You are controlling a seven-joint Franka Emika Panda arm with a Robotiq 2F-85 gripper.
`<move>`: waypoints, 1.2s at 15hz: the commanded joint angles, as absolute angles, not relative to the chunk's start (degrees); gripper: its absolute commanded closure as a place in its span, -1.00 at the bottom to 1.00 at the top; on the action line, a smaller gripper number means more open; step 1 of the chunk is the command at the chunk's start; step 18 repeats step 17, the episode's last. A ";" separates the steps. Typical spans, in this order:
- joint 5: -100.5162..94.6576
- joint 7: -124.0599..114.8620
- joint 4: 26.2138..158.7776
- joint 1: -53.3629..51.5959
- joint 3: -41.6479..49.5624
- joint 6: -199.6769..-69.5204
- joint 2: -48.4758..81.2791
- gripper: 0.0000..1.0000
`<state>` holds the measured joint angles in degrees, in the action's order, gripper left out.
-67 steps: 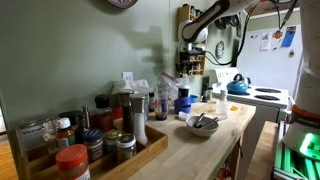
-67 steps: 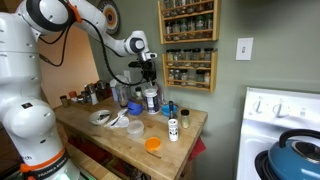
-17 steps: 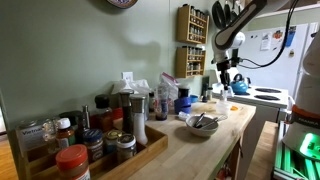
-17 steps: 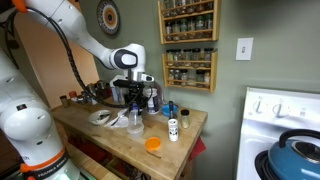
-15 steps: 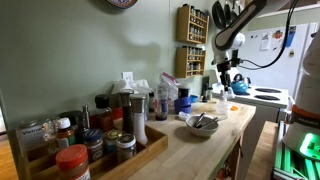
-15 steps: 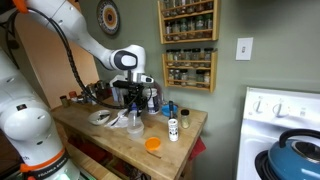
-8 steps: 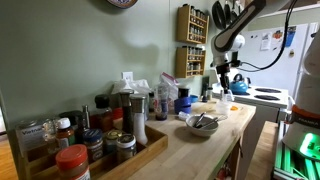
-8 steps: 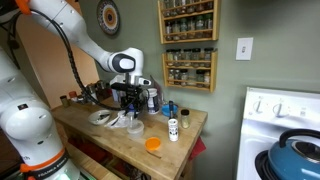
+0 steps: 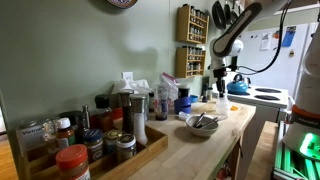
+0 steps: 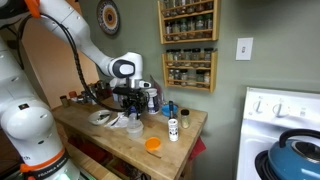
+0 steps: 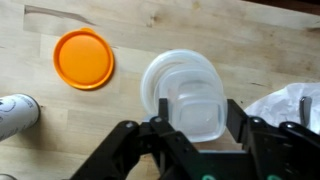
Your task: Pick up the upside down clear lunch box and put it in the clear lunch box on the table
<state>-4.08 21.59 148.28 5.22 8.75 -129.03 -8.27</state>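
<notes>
In the wrist view a small square clear lunch box lies upside down on top of a wider round clear container on the wooden counter. My gripper is down over the box with one finger against each side, shut on it. The box is held at the round container. In both exterior views the gripper hangs low over the counter, and the box can be made out there.
An orange lid and a white bottle lie to one side of the box, and crumpled plastic to the other. A bowl, jars and a spice rack crowd the counter and wall; a stove with a blue kettle stands beside it.
Since 4.5 s ago the arm has swung from the back of the counter out over the containers. Over the last second it has sunk lower with the box.
</notes>
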 commanded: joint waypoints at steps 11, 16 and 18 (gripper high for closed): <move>-4.55 29.71 148.90 7.29 11.07 -131.01 -11.77 -1.00; -3.66 37.92 147.60 6.86 12.58 -130.39 -13.65 -1.00; -3.60 38.79 147.65 6.89 12.90 -130.31 -14.67 -1.00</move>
